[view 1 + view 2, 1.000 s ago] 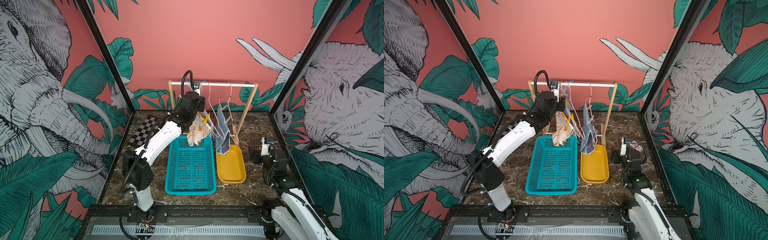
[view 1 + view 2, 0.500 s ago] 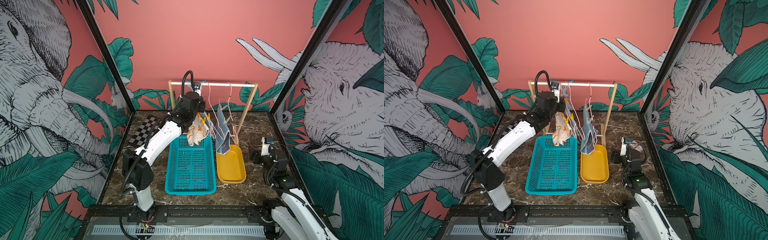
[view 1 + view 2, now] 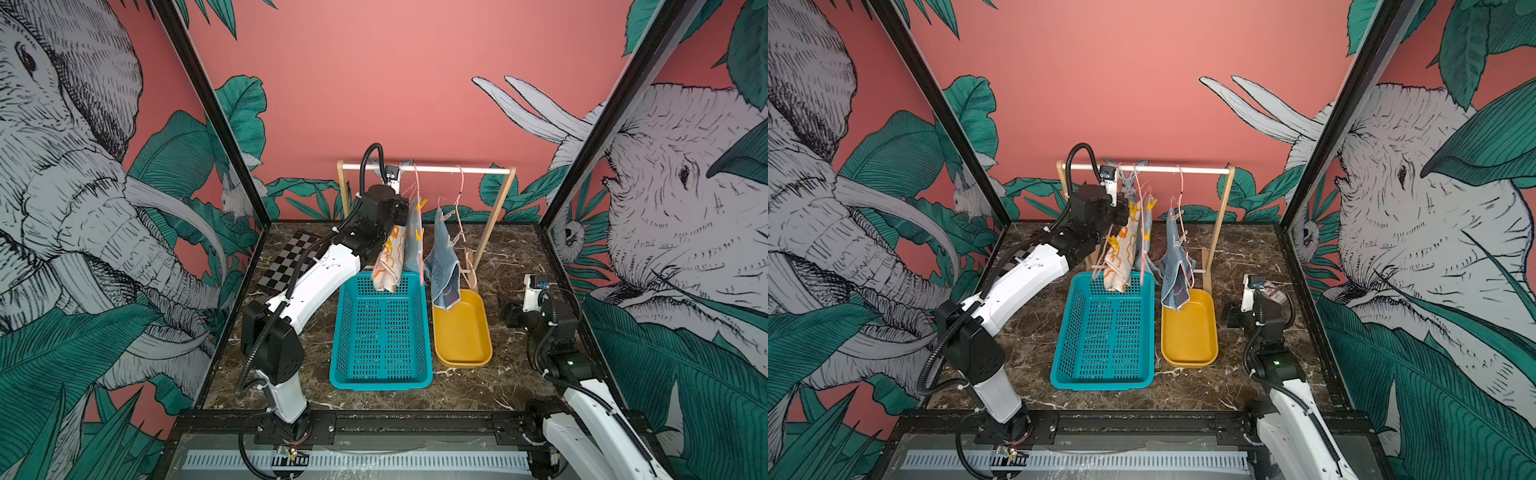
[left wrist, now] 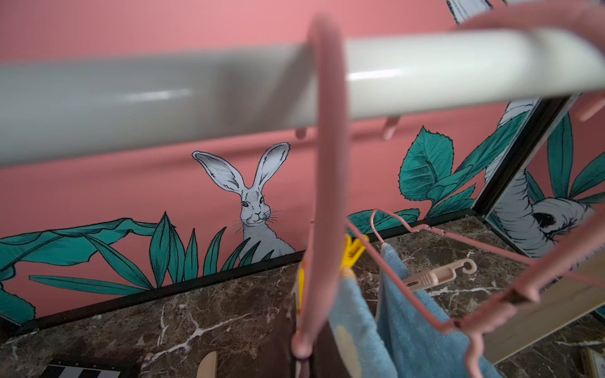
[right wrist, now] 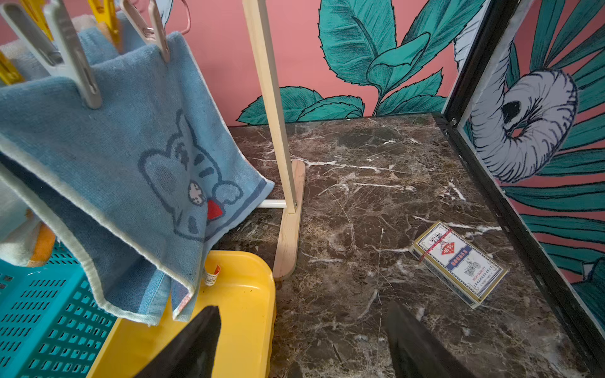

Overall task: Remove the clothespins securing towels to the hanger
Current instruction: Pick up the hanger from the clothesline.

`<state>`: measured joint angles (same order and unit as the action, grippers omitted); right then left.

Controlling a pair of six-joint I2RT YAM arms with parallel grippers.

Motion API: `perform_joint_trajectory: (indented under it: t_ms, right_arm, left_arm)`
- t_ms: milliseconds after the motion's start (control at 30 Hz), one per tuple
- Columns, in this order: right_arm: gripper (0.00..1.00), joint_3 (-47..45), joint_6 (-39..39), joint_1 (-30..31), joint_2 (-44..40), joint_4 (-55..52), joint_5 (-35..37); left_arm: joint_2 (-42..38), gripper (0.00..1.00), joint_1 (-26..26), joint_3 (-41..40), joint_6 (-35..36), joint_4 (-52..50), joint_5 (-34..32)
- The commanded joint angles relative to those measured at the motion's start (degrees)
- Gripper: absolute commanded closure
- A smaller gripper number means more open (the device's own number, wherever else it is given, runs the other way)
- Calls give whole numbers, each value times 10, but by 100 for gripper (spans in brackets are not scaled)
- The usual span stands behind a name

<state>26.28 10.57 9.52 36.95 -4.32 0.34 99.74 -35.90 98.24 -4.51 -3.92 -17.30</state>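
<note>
Reaching up beside the rail [image 3: 457, 169], the left arm's [image 3: 1025, 270] jaws are clenched where yellow clothespins [image 3: 1151, 204] stand handles-up atop the white-and-orange towel [image 3: 1119, 257]; whether one is pinched is hidden. The right jaws, released, sit low and well apart.

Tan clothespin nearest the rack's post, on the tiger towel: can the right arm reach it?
Probably yes: the right gripper, open, sits low by the yellow tray, and nothing stands between it and the tan clothespin above.
</note>
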Motion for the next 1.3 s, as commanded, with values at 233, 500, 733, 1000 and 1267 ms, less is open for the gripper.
perform_joint_trajectory:
  t_ms: [233,500,733,1000,1267]
  right_arm:
    - [22,-4,7,5,-15,-2,-3]
    - [22,-4,7,4,-18,-5,-3]
    - [22,-3,5,5,-17,-5,-4]
    - [22,1,3,4,-15,-6,-6]
    - [22,7,2,5,-14,-9,-10]
  left_arm:
    - [-36,97,10,-20,6,-1,24]
    - [-26,87,16,-10,14,6,46]
    - [-11,94,21,11,17,-3,66]
    - [-10,100,22,11,21,0,75]
    - [-19,100,23,15,28,-6,85]
